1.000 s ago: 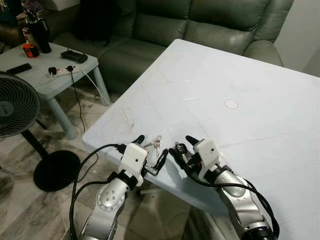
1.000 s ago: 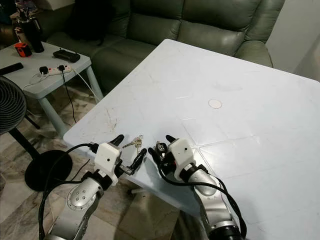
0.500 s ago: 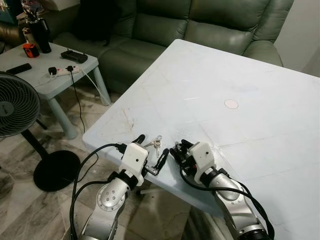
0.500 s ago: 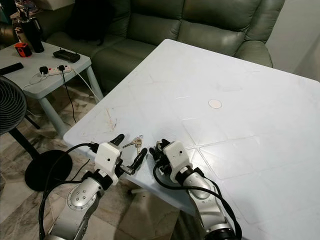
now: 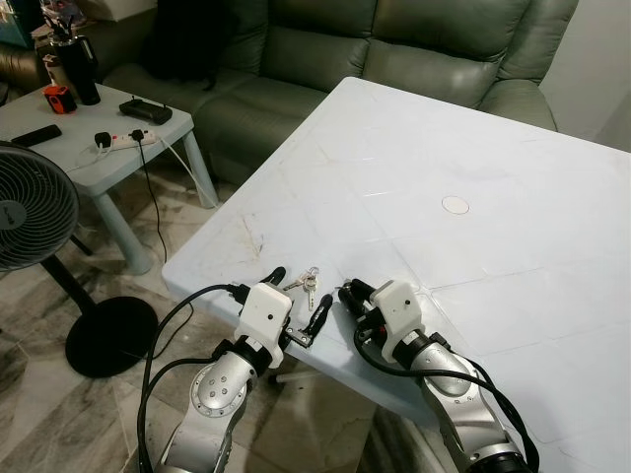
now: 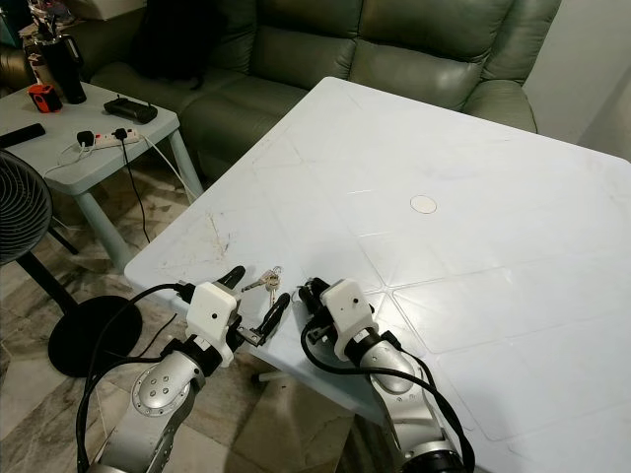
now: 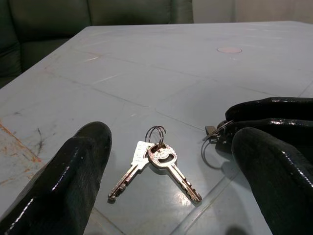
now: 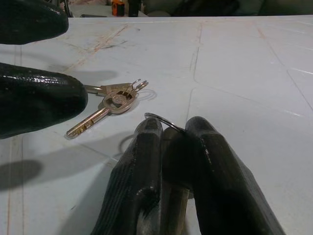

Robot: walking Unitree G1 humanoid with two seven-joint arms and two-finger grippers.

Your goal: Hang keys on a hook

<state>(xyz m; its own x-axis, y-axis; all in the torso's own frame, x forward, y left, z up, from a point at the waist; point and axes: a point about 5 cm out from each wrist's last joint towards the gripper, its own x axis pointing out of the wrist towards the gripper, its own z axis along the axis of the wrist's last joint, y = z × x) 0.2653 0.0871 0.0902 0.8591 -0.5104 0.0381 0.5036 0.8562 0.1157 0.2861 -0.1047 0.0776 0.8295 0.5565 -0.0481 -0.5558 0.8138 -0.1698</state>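
Observation:
A small bunch of silver keys (image 5: 309, 280) on a ring lies flat near the front left corner of the white table (image 5: 473, 148). My left gripper (image 5: 298, 294) rests at the table edge, open, one finger on each side of the keys (image 7: 156, 161) without touching them. Just to the right, my right gripper (image 5: 347, 291) lies low on the table, shut on a second key with a wire ring (image 8: 161, 117) sticking out past its fingertips (image 8: 146, 132). Its black fingers (image 7: 266, 115) almost reach the left gripper.
The table's front edge runs right under both grippers. A round mark (image 5: 455, 204) sits mid-table. A green sofa (image 5: 394, 39) stands behind. At left are a side table (image 5: 89, 138) with a power strip and remote, and a floor fan (image 5: 30, 212).
My right gripper has hardly moved, but its fingers have drawn together on the second key. The left gripper and the keys have stayed put.

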